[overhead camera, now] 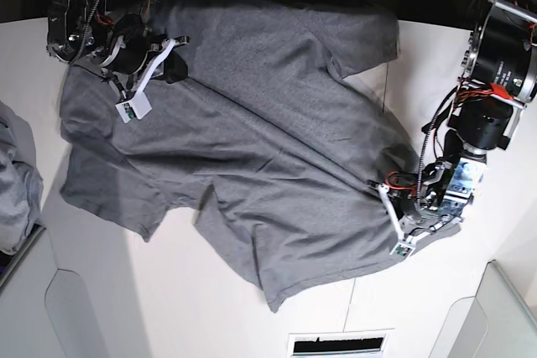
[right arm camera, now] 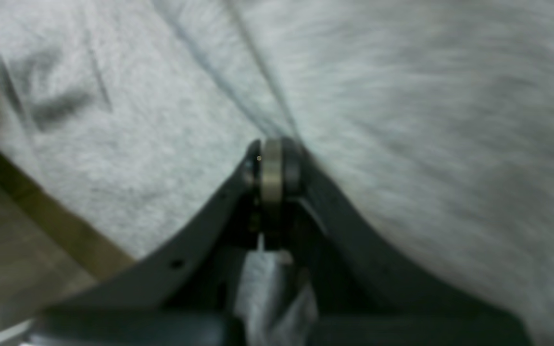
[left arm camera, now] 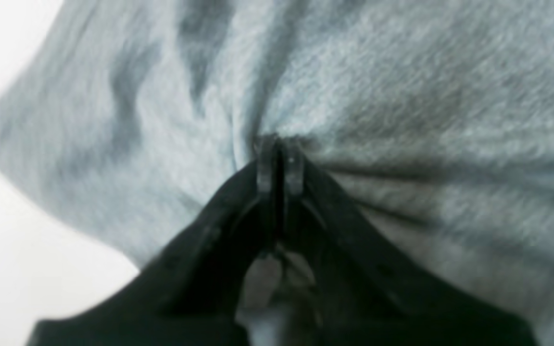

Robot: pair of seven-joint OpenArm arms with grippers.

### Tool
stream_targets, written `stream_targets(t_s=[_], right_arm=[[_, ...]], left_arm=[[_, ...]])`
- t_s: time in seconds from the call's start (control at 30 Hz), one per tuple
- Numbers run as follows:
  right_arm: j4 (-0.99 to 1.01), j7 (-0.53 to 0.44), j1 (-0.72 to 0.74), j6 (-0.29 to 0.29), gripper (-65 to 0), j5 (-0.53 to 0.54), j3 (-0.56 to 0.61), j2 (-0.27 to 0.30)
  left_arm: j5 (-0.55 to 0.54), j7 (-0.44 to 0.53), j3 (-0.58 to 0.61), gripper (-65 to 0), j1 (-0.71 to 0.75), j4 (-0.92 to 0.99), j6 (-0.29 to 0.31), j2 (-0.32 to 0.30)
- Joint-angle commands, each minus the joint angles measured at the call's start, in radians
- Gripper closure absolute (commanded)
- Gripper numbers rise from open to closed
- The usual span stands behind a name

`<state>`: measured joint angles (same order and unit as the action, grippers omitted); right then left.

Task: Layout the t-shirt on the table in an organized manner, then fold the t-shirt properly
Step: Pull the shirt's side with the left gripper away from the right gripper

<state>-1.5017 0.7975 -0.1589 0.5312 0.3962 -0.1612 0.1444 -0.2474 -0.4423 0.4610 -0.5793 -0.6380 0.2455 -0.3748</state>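
- Left wrist view: our left black two-fingered claw (left arm camera: 279,161) is pinching a gather of the heather mid-grey short-sleeved cotton t-shirt (left arm camera: 378,96), jaws pressed together with creases radiating out from the tips. A strip of the matte white table (left arm camera: 12,250) is showing on the left, beyond the shirt's edge.
- Right wrist view: our right dark grey claw (right arm camera: 273,166) is likewise closed on the shirt (right arm camera: 402,120), a tuft of cloth poking out behind the jaws. The picture is blurring, so we are not telling seams from folds.
- Base view: we are judging that we are in the laying-out step, with no fold begun. The left claw (overhead camera: 409,211) is gripping the shirt's edge on one side and the right claw (overhead camera: 155,60) is gripping near the far edge, well apart. The shirt (overhead camera: 252,140) is lying skewed and rumpled across the table (overhead camera: 193,308), one part draping off the far edge. Next, we are probably needing to pull the two grips apart and draw the cloth flat and square.
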Motion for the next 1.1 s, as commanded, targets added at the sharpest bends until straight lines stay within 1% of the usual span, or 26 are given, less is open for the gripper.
stream_targets(t_s=[0.0, 0.07, 0.1, 0.17, 0.27, 0.33, 0.4, 0.43, 0.5, 0.53, 0.63, 0.73, 0.83, 0.87, 1.0, 1.07], right_arm=[[-0.011, 0.006, 0.003, -0.016, 0.0, -0.023, -0.003, 0.022], [-0.01, 0.003, 0.003, -0.031, 0.0, -0.023, -0.003, 0.048], [-0.01, 0.002, 0.003, -0.031, 0.0, -0.023, -0.003, 0.062], [-0.01, -0.022, 0.003, -0.031, 0.0, -0.023, -0.003, 0.093], [-0.01, -0.05, 0.007, -0.031, 0.0, -0.023, -0.003, 0.131], [-0.01, -0.049, 0.022, -0.035, 0.0, -0.023, -0.003, 0.145], [-0.01, -0.049, 0.043, -0.038, 0.0, -0.023, -0.006, 0.151], [-0.01, -0.049, 0.055, -0.038, 0.0, -0.023, -0.008, 0.153], [-0.01, -0.048, 0.082, -0.038, 0.0, -0.019, -0.015, 0.152], [-0.01, -0.045, 0.097, -0.038, 0.0, -0.012, -0.016, 0.152], [-0.01, -0.034, 0.133, -0.038, 0.0, 0.037, -0.016, 0.152], [-0.011, -0.006, 0.135, -0.026, 0.0, 0.126, -0.016, 0.146], [-0.011, 0.055, 0.132, 0.006, 0.0, 0.186, -0.015, 0.108], [-0.011, 0.07, 0.13, 0.009, 0.0, 0.2, -0.015, 0.093], [-0.011, 0.082, 0.097, 0.017, 0.0, 0.232, -0.015, 0.058], [-0.011, 0.095, 0.073, 0.039, 0.0, 0.255, -0.014, 0.052]], left_arm=[[0.031, -0.049, -0.002, -1.9, -0.015, 0.003, -0.032, -0.044], [-0.007, -0.097, -0.002, -2.0, -0.016, 0.003, -0.024, -0.086], [-0.031, -0.124, -0.002, -2.0, -0.016, 0.002, 0.0, -0.104], [-0.111, -0.2, -0.002, -2.0, -0.013, 0.002, 0.09, -0.133], [-0.295, -0.316, -0.002, -2.0, 0.01, 0.002, 0.234, -0.162], [-0.434, -0.358, -0.002, -2.0, 0.037, 0.002, 0.312, -0.175], [-0.573, -0.396, -0.002, -2.0, 0.063, 0.002, 0.415, -0.177], [-0.639, -0.418, -0.002, -2.2, 0.071, 0.002, 0.453, -0.175], [-0.777, -0.449, -0.004, -3.4, 0.076, 0.001, 0.453, -0.175], [-0.823, -0.46, -0.011, -5.2, 0.07, 0.001, 0.453, -0.175], [-0.901, -0.495, -0.069, -12.6, 0.055, -0.018, 0.453, -0.176], [-0.917, -0.553, -0.161, -16.7, 0.056, -0.067, 0.453, -0.185], [-0.929, -0.556, -0.227, -16.7, 0.056, -0.095, 0.453, -0.221], [-0.941, -0.557, -0.242, -16.7, 0.056, -0.103, 0.453, -0.237], [-0.957, -0.557, -0.259, -16.7, 0.056, -0.117, 0.453, -0.29], [-0.954, -0.557, -0.259, -16.7, 0.065, -0.116, 0.453, -0.305]])
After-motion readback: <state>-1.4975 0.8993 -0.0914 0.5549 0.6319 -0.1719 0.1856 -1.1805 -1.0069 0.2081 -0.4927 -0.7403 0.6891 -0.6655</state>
